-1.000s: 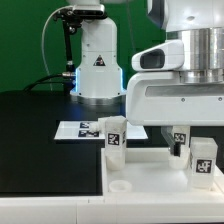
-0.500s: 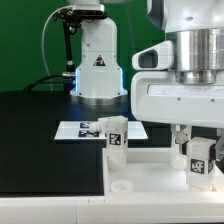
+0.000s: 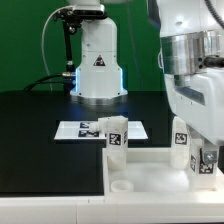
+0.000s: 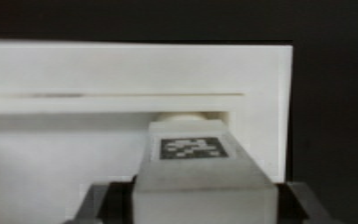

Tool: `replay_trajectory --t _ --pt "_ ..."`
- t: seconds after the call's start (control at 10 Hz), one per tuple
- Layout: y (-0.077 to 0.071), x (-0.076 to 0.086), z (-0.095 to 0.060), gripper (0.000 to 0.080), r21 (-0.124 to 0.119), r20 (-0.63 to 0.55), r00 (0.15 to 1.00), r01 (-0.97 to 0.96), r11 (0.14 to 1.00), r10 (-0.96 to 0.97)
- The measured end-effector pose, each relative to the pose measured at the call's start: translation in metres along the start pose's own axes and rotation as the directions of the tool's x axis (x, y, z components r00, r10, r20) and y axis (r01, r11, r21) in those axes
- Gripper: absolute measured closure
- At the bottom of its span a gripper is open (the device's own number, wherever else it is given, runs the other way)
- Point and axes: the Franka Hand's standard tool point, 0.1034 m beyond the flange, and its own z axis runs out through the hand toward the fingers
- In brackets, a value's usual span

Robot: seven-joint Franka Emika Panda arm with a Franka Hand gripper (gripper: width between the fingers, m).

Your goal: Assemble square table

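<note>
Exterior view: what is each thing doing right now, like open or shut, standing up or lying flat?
slab: lying flat.
corner hole: empty.
gripper: shut on the held leg.
held leg: upright, gripped on both sides.
free leg: upright at the slab's far corner, nothing holding it.
back leg: upright, partly hidden.
marker board: lying flat.

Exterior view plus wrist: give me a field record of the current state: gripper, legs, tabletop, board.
gripper: shut on the gripped leg; the leg fills the gap between the fingers
gripped leg: upright, over the tabletop's edge at the exterior view's right
tabletop: lying flat; near corner hole unfilled
left leg: upright at the far corner
middle leg: upright, beside the gripper
fourth leg: behind the left leg, partly hidden
marker board: flat, behind the tabletop
</note>
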Motion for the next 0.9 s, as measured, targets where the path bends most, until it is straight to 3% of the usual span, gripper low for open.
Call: replay_trajectory --t 0.2,0.3,0.4,0.5,0.6,0.8,0.9 --pt "0.0007 -0.0002 0.0008 0.0514 -0.001 -0.002 0.999 0.051 0.999 -0.051" --pt "0.0032 -0.0024 0.004 0.0408 0.011 -0.024 0.986 0.166 0.986 -0.165" --pt "0.0043 -0.0045 0.0042 0.0237 0.0 -0.027 0.941 0.336 0.942 -0.336" --pt "-0.0004 -0.0013 0.0021 0.0237 -0.005 -0.034 0.833 0.552 0.834 -0.552" --pt "0.0022 -0.0028 0.0022 0.0165 -0.025 -0.029 0.798 0.602 0.798 -0.602" --pt "0.002 -0.0011 0.0028 0.0154 -0.03 -0.029 0.709 0.704 0.71 -0.704" --pt "-0.0002 -0.0007 0.0021 0.0151 -0.033 -0.037 0.566 0.823 0.567 -0.823"
